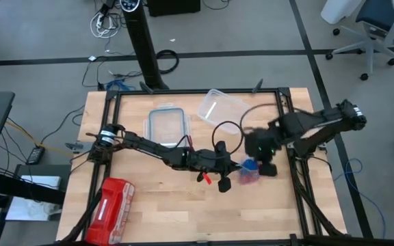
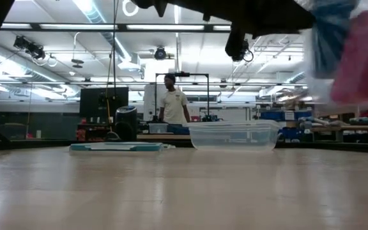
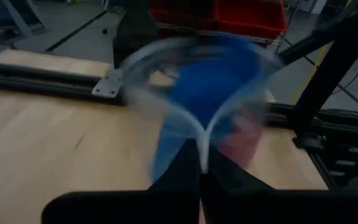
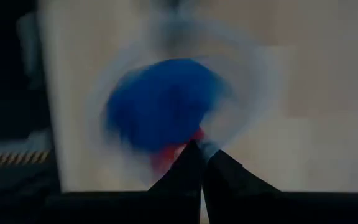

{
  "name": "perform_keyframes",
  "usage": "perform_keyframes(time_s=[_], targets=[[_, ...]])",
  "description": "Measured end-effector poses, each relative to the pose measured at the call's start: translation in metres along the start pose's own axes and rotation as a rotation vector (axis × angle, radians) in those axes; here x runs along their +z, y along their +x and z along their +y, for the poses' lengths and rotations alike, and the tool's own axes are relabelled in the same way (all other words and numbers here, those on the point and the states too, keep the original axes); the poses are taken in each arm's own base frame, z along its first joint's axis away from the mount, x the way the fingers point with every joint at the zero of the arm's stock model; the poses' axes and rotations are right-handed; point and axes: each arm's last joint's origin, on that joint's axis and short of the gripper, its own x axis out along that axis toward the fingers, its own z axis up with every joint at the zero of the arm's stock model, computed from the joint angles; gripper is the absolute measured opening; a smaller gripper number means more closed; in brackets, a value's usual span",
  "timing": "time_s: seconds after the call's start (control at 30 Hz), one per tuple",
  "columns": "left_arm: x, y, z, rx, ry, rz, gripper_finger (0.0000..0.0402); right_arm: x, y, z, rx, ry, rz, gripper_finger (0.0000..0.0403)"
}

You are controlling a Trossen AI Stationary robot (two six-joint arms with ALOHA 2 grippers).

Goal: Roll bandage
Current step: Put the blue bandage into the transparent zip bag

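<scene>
Your right gripper (image 4: 201, 149) is sitting with its two dark fingers pressed tip to tip, clenched on the thin edge of a clear, filmy bag or wrap (image 4: 241, 93); the blur is keeping me from telling exactly what that clear thing is. Inside it the bandage (image 4: 160, 102) is showing as a rounded bright blue mass just beyond the fingertips, with a bit of red-pink fabric (image 4: 173, 149) lying against its near side.

Your left gripper (image 3: 202, 167) is likewise pinching shut, its fingertips meeting on a fold of the same clear material (image 3: 185, 62). Through it you are seeing the blue bandage (image 3: 197, 87) spreading out ahead of the fingers, and a pinkish patch (image 3: 241, 140) beside it.

From above, you are looking at both grippers meeting right of the table's middle: the left gripper (image 1: 224, 183) is reaching in from the left, the right gripper (image 1: 265, 167) is coming in from the right edge, and the blue bandage (image 1: 250, 166) with the red-pink fabric (image 1: 247, 180) is sitting between them, touching or nearly touching both.

Farther out, a clear lid (image 1: 167, 124) and a clear plastic container (image 1: 221, 106) are lying toward the far side of the wooden table (image 1: 163, 205), and a red zip pouch (image 1: 113, 208) is resting near the front left corner. At table height, the container (image 2: 233, 135) is standing in the distance, and a person (image 2: 173, 101) is standing in the room behind it.
</scene>
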Motion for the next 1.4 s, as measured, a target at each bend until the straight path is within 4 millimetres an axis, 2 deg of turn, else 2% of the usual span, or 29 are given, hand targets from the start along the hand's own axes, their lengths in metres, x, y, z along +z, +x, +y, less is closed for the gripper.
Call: perform_keyframes(time_s=[0.07,0.13,0.23,0.3,0.47,0.53,0.6,0.7,0.8,0.9,1.0,1.1,1.2,1.3,1.4], targets=[[0.003,0.000,-0.001,-0.001,0.023,0.002,0.0001,0.000,-0.001,-0.002,0.005,0.024,-0.015,0.0003],[0.002,0.000,-0.001,0.001,0.027,0.010,0.0001,-0.002,-0.006,0.002,0.085,-0.008,-0.032,0.0004],[-0.001,0.000,-0.001,0.004,0.027,0.028,0.0001,-0.010,-0.015,-0.003,0.048,0.045,-0.040,0.0002],[-0.002,0.000,0.000,0.003,0.029,0.044,0.0001,-0.007,-0.015,0.001,0.136,0.010,-0.048,0.0001],[-0.001,0.000,-0.001,-0.002,0.027,0.037,0.0001,-0.011,-0.018,0.002,0.166,-0.021,-0.048,0.0002],[-0.001,-0.001,-0.002,-0.006,0.026,0.028,0.0001,-0.008,-0.015,0.001,0.098,-0.032,-0.058,0.0002],[-0.001,0.000,-0.002,-0.005,0.026,0.031,0.0001,-0.008,-0.015,-0.003,0.038,0.047,-0.069,0.0001],[-0.001,0.000,-0.002,-0.006,0.025,0.028,0.0001,-0.004,-0.013,0.004,0.163,-0.027,-0.071,0.0001],[-0.002,0.000,-0.001,-0.005,0.028,0.047,0.0001,-0.008,-0.011,-0.003,-0.019,0.049,-0.056,0.0001],[-0.002,-0.001,-0.001,-0.003,0.030,0.055,0.0001,-0.004,-0.007,0.001,0.103,0.015,-0.029,0.0001],[-0.001,0.000,0.004,0.007,0.022,0.056,0.0001,-0.006,-0.002,-0.004,-0.074,0.098,-0.010,0.0001],[-0.001,0.000,0.006,0.011,0.020,0.058,0.0001,-0.001,0.005,0.002,0.091,0.047,0.068,0.0001],[-0.002,0.000,0.009,0.019,0.020,0.068,0.0001,-0.004,0.007,-0.002,-0.089,0.091,0.065,0.0000],[-0.002,0.000,0.006,0.007,0.021,0.071,0.0001,-0.003,0.004,-0.003,0.022,0.046,0.073,0.0000],[-0.002,0.000,0.008,0.010,0.015,0.078,0.0001,-0.002,0.000,-0.009,-0.155,0.112,0.029,0.0000]])
